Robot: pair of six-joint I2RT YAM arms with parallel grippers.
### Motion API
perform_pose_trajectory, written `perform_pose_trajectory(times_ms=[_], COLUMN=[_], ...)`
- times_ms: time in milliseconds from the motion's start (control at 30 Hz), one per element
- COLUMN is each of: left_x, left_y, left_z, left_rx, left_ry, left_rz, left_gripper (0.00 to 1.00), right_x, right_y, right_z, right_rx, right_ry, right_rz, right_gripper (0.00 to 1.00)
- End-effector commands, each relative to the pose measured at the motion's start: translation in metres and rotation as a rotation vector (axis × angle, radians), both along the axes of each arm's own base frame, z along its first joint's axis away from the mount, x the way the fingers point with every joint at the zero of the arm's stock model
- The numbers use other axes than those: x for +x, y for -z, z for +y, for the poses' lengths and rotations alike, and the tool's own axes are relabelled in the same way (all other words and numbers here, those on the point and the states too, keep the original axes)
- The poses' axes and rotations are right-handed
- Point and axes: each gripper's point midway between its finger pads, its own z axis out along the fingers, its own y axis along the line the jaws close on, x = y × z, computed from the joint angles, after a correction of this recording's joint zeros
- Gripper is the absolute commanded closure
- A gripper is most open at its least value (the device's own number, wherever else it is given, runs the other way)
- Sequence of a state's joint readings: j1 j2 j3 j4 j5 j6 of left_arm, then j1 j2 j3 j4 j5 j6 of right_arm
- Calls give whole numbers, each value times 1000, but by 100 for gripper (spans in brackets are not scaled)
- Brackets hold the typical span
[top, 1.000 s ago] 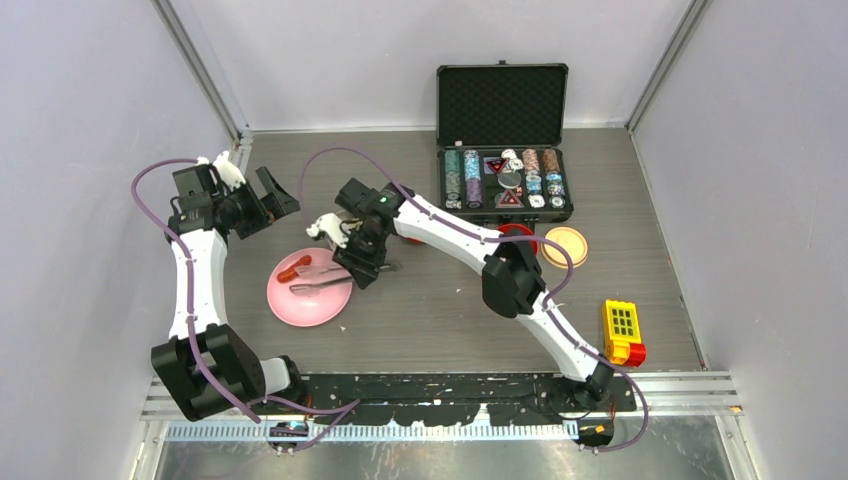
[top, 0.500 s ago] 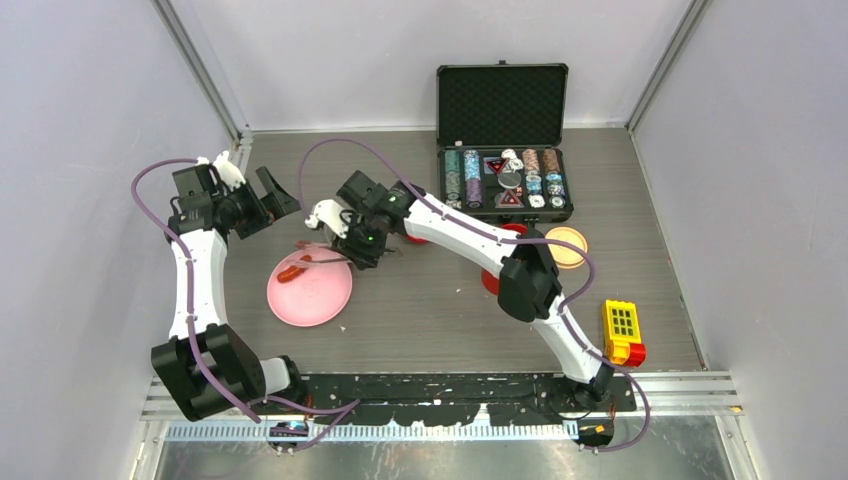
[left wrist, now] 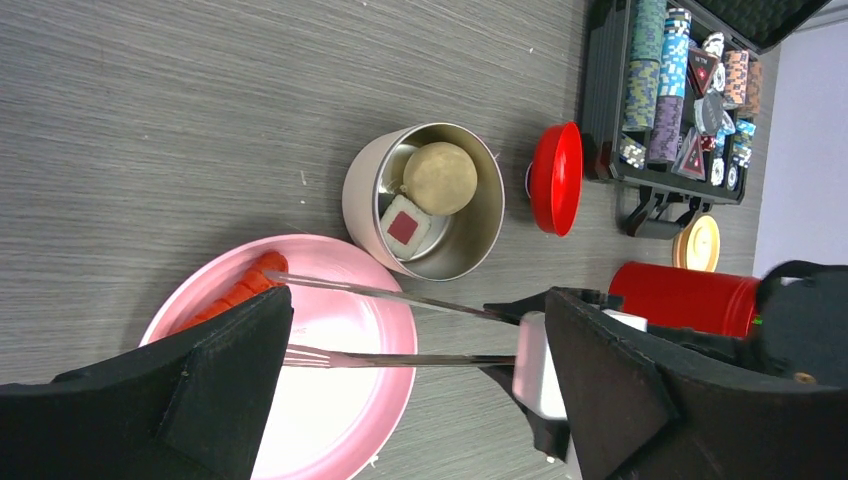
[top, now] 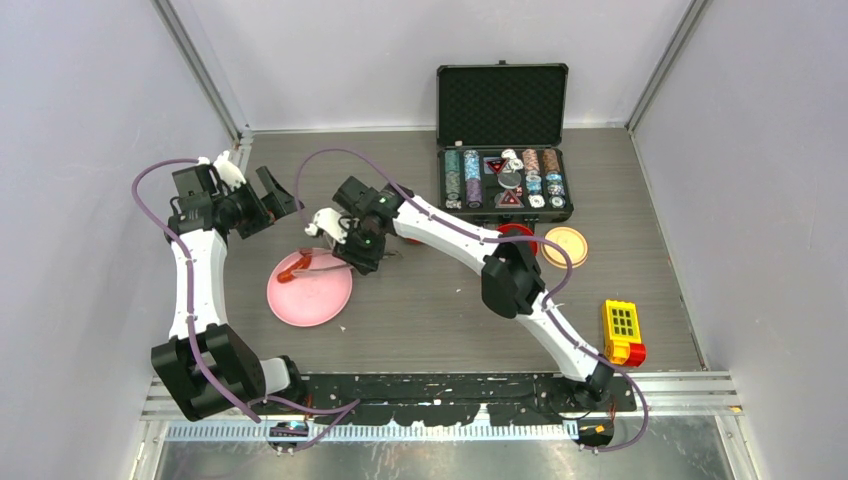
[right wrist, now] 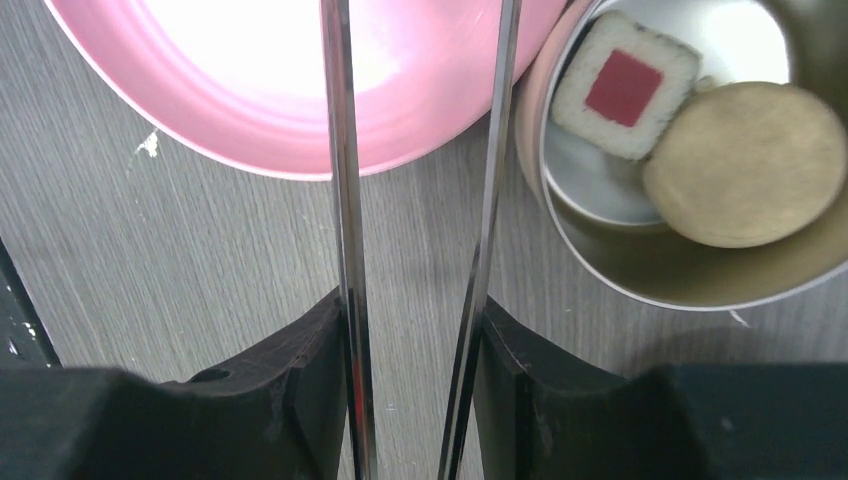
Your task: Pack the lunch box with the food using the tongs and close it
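Right gripper (right wrist: 412,320) was clamped partway on the tongs (left wrist: 400,357). Their arms were spread over the pink plate (left wrist: 345,325), one tip right by the sausage (left wrist: 240,295), nothing pinched yet. Left gripper (top: 278,195) hung wide open, empty. The steel bowl (left wrist: 360,200) beside the plate already held the white cube (left wrist: 403,225) and a round tan piece (left wrist: 440,177). I'd say the sausage and both lids, beige (left wrist: 697,243) and red (left wrist: 555,178), were left to do. Grey wood-look table (top: 450,300), pale lilac walls.
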State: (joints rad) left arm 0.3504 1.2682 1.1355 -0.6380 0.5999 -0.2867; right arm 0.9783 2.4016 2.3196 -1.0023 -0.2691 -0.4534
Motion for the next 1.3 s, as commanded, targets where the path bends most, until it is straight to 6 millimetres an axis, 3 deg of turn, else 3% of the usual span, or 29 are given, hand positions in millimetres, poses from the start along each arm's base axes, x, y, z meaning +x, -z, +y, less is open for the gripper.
perform_pose_trajectory(times_ms=[0,267,433,567,900,1133,1267], left_x=[4,3,2,3,4,3,3], left_y=[-12,-13,-10,-8,-8,-9,-8], left_z=[0,0,2,3,2,3,3], left_rx=[-15,-18,-19,-21,-34,-38,-48], left_ry=[5,2,-2,-4,-3,-2,-5], left_rz=[-44,-46,-42,-38,-38,-39,-38], left_gripper=[0,0,0,0,0,0,0], right_x=[-4,-8,15,18,-16,-43,-44], right_y=[-10,-6,-27,-35,-5,-19,-20], right_z=[4,5,12,13,3,-3,-2], right_rx=[23,11,61,62,-67,-80,-90], right_ry=[-35,-32,50,40,-120,-189,-188], right_rz=[18,53,-53,-98,-51,-16,-40], right_gripper=[52,52,50,49,53,57,54])
